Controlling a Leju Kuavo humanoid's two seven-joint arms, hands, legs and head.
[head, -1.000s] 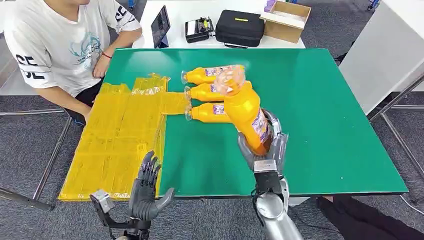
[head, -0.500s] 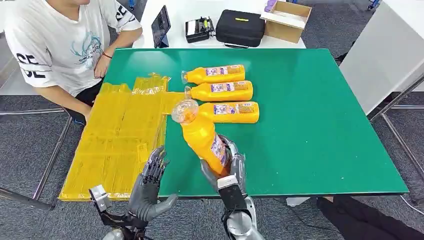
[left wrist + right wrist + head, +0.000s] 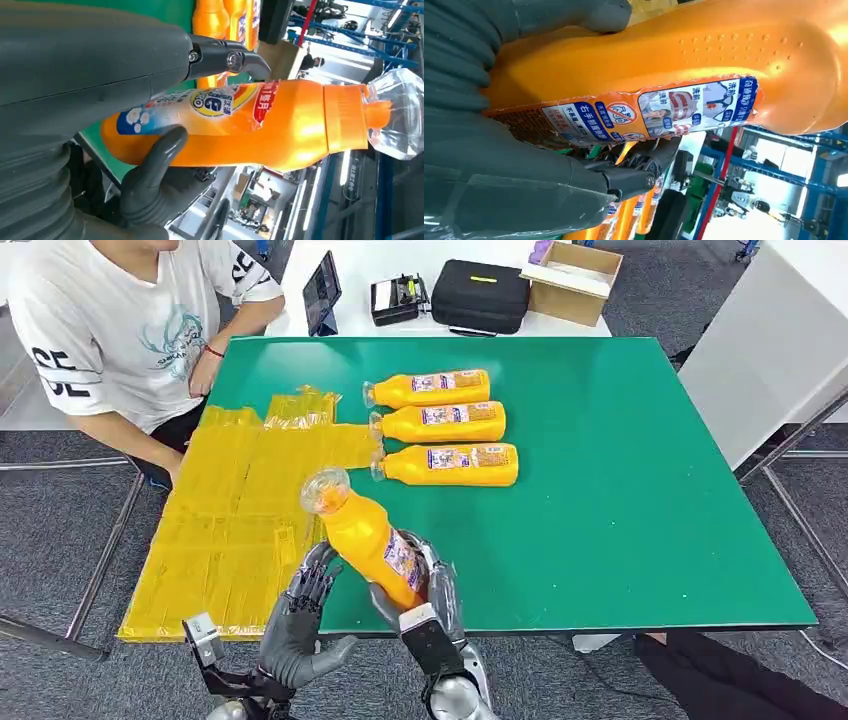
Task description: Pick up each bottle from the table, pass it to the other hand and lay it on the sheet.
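Note:
My right hand [image 3: 425, 590] grips an orange bottle [image 3: 368, 540] by its lower body. The bottle is tilted, its clear cap [image 3: 325, 490] pointing up and left over the table's front edge. The right wrist view has the bottle's label [image 3: 674, 107] close up against that hand [image 3: 499, 165]. My left hand [image 3: 298, 618] is open right beside the bottle. In the left wrist view the bottle [image 3: 280, 125] lies between its thumb [image 3: 155, 165] and spread fingers [image 3: 225, 57]. Three more orange bottles [image 3: 440, 423] lie side by side on the green table [image 3: 620, 500]. The yellow sheet [image 3: 235, 520] covers the table's left part.
A person in a white shirt [image 3: 130, 330] sits at the table's far left corner, one hand by the edge. Behind the table a tablet [image 3: 322, 290], a black case [image 3: 480, 295] and a cardboard box [image 3: 570, 278] stand on a white surface. A white table [image 3: 770, 340] stands to the right.
My right hand has carried the bottle left and toward me, from over the lying bottles down to the front edge. My left hand has barely moved.

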